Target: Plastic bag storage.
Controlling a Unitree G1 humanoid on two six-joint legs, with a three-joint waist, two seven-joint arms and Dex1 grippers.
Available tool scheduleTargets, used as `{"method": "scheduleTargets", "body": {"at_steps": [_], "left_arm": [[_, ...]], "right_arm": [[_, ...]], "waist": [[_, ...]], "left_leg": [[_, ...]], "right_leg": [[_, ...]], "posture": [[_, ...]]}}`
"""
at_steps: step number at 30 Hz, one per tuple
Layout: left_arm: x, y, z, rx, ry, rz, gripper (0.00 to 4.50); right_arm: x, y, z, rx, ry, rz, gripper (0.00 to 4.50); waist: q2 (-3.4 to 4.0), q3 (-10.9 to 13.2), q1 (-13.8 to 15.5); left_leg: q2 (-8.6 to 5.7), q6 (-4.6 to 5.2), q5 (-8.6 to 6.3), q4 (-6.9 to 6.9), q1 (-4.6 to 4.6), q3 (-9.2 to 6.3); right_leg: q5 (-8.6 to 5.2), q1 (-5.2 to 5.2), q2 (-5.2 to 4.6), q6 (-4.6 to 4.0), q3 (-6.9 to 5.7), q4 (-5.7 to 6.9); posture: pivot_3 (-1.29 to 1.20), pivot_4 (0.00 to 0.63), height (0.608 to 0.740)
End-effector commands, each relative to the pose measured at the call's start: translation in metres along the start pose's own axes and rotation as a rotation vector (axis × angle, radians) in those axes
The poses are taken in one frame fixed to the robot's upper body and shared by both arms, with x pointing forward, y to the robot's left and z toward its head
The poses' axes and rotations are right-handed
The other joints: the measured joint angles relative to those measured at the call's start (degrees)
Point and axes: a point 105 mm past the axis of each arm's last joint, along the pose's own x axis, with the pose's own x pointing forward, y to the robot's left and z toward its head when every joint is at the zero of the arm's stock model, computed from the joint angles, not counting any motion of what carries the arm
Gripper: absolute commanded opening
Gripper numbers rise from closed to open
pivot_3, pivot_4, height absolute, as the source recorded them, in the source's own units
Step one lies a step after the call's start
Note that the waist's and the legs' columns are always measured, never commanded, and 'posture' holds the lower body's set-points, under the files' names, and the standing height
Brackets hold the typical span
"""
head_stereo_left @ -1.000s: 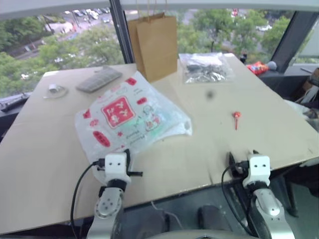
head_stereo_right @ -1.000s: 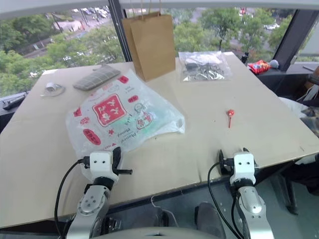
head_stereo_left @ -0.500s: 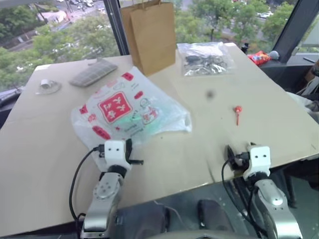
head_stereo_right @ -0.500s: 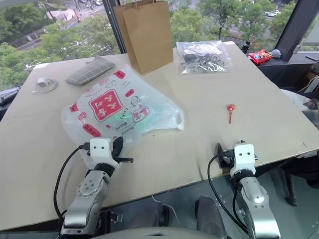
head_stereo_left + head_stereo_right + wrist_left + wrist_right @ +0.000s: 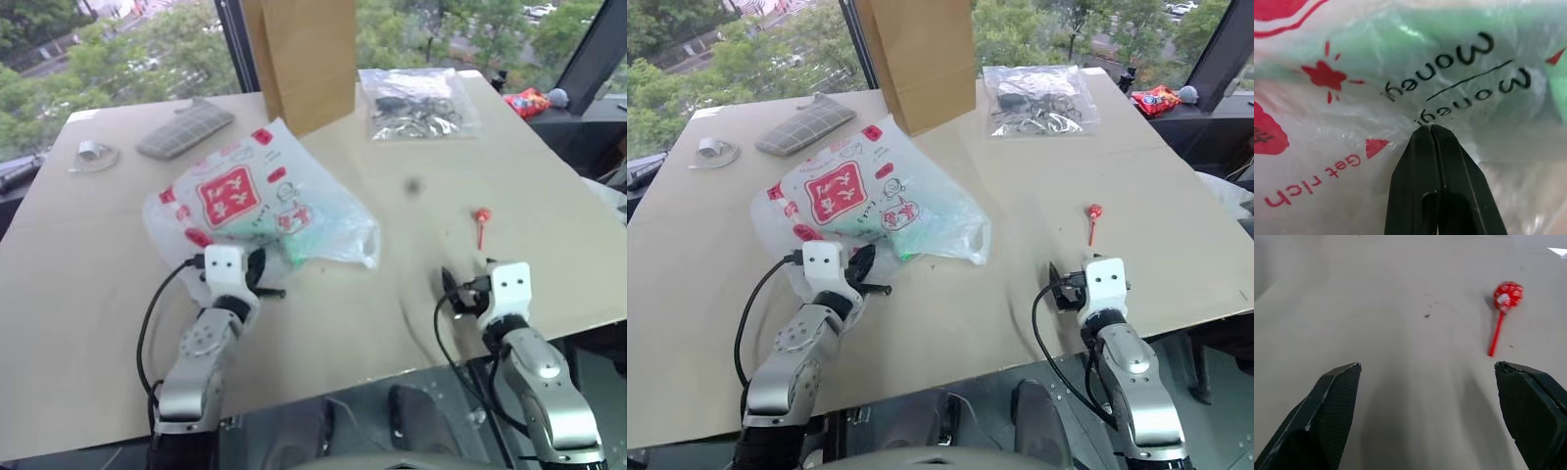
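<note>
The plastic bag (image 5: 257, 208), translucent white with red printed logos, lies crumpled on the left-centre of the tan table (image 5: 88, 274), its near edge reaching down to the left gripper (image 5: 1430, 128). In the left wrist view that gripper's two black fingers are pressed tightly together with their tips against the crinkled film just below the black "Money" lettering; whether a fold of the bag is pinched between them cannot be made out. The right gripper (image 5: 1430, 382) hovers low over bare tabletop near the table's front edge, well apart from the bag, its fingers (image 5: 1334, 401) spread wide with nothing between them. A red lollipop (image 5: 481, 223) lies just beyond it toward the right. Behind the bag a tall brown paper bag (image 5: 306, 59) stands upright at the far edge by the window, nearly touching the bag's far corner. A clear bag of dark items (image 5: 419, 104) lies to its right, a grey ribbed pad (image 5: 185, 130) and a small clear piece (image 5: 89, 153) to its left. Open tabletop stretches between the two grippers and along the left side.
</note>
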Motion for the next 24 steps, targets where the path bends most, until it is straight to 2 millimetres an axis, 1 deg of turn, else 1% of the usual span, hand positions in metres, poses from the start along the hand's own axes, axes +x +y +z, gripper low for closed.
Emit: {"method": "scheduleTargets", "body": {"at_steps": [1,3,4,5,7,8,9,10,12,13,14,16,24], "left_arm": [[0.021,-0.024,0.106,-0.142,-0.216,-0.243,0.0],[0.019,-0.025,0.11,-0.135,-0.231,-0.262,0.0],[0.018,-0.027,0.111,-0.132,-0.24,-0.277,0.54],[0.016,-0.027,0.112,-0.129,-0.248,-0.279,0.87],[0.016,-0.026,0.113,-0.128,-0.25,-0.268,1.7],[0.015,-0.026,0.113,-0.129,-0.249,-0.265,2.07],[0.014,-0.026,0.113,-0.129,-0.247,-0.267,2.49],[0.014,-0.026,0.113,-0.125,-0.243,-0.265,3.02],[0.012,-0.026,0.112,-0.123,-0.239,-0.262,3.76],[0.012,-0.026,0.112,-0.124,-0.237,-0.263,4.3],[0.011,-0.025,0.112,-0.124,-0.235,-0.263,4.41],[0.009,-0.025,0.111,-0.119,-0.227,-0.269,4.41],[-0.002,-0.023,0.103,-0.092,-0.19,-0.29,4.41]], "right_arm": [[0.021,0.014,0.099,-0.011,-0.202,0.172,4.44],[0.021,0.013,0.103,0.001,-0.211,0.17,4.44],[0.021,0.012,0.103,0.002,-0.21,0.168,4.5],[0.021,0.012,0.102,-0.001,-0.205,0.168,4.5],[0.021,0.012,0.101,-0.006,-0.199,0.168,4.5],[0.021,0.012,0.102,-0.006,-0.199,0.169,4.5],[0.021,0.012,0.103,-0.006,-0.199,0.169,4.5],[0.021,0.011,0.103,-0.007,-0.198,0.169,4.5],[0.02,0.01,0.102,-0.013,-0.194,0.166,4.5],[0.021,0.009,0.102,-0.015,-0.191,0.164,4.5],[0.021,0.009,0.102,-0.018,-0.189,0.162,4.5],[0.022,0.009,0.103,-0.019,-0.187,0.16,4.5],[0.023,0.004,0.1,-0.023,-0.165,0.142,4.5]], "waist": [[0.0,0.01,0.15],[-0.01,0.01,0.21],[-0.01,0.01,0.18],[-0.01,0.02,0.17],[-0.01,0.02,0.16],[-0.01,0.02,0.13],[-0.01,0.02,0.12],[-0.01,0.02,0.11],[-0.01,0.02,0.07],[-0.01,0.02,0.06],[-0.01,0.02,0.05],[-0.01,0.02,0.05],[-0.02,0.07,-0.26]], "left_leg": [[-0.02,0.0,0.0,0.0,-0.04,0.0],[-0.04,0.02,-0.02,0.0,-0.07,0.01],[-0.05,0.2,-0.12,0.0,-0.08,0.01],[-0.05,0.25,-0.15,0.0,-0.07,0.03],[-0.04,0.26,-0.15,0.0,-0.05,0.02],[-0.03,0.26,-0.15,0.01,-0.03,0.02],[-0.02,0.26,-0.15,0.01,-0.01,0.02],[-0.02,0.26,-0.15,0.03,0.02,0.02],[-0.02,0.26,-0.14,0.05,0.04,0.01],[-0.02,0.26,-0.15,0.06,0.04,0.02],[-0.03,0.26,-0.14,0.06,0.03,0.02],[-0.04,0.25,-0.14,0.06,0.03,0.02],[-0.06,0.24,-0.13,0.06,0.04,0.02]], "right_leg": [[0.0,-0.04,-0.01,0.0,0.02,-0.01],[-0.01,-0.05,-0.03,0.0,0.02,-0.05],[-0.02,-0.04,-0.03,0.01,0.03,-0.07],[-0.02,-0.04,-0.03,0.02,0.04,-0.07],[-0.03,-0.04,-0.01,0.04,0.01,-0.05],[-0.14,-0.03,0.0,0.21,0.0,-0.01],[-0.15,-0.03,0.01,0.23,0.0,0.01],[-0.16,0.0,0.01,0.23,0.0,0.05],[-0.16,0.02,0.03,0.24,0.0,0.05],[-0.16,0.02,0.03,0.24,0.01,0.05],[-0.15,0.02,0.03,0.24,0.01,0.05],[-0.01,0.02,0.03,0.04,0.02,0.04],[-0.01,0.03,0.03,0.03,0.02,0.04]], "posture": [[0.0,0.15,0.74],[0.0,0.15,0.74],[0.0,0.15,0.74],[0.0,0.15,0.74],[0.0,0.15,0.74],[0.0,0.15,0.74],[0.0,0.15,0.74],[0.0,0.15,0.74],[0.0,0.15,0.74],[0.0,0.15,0.74],[0.0,0.15,0.74],[0.0,0.15,0.74],[0.0,0.15,0.74]]}}
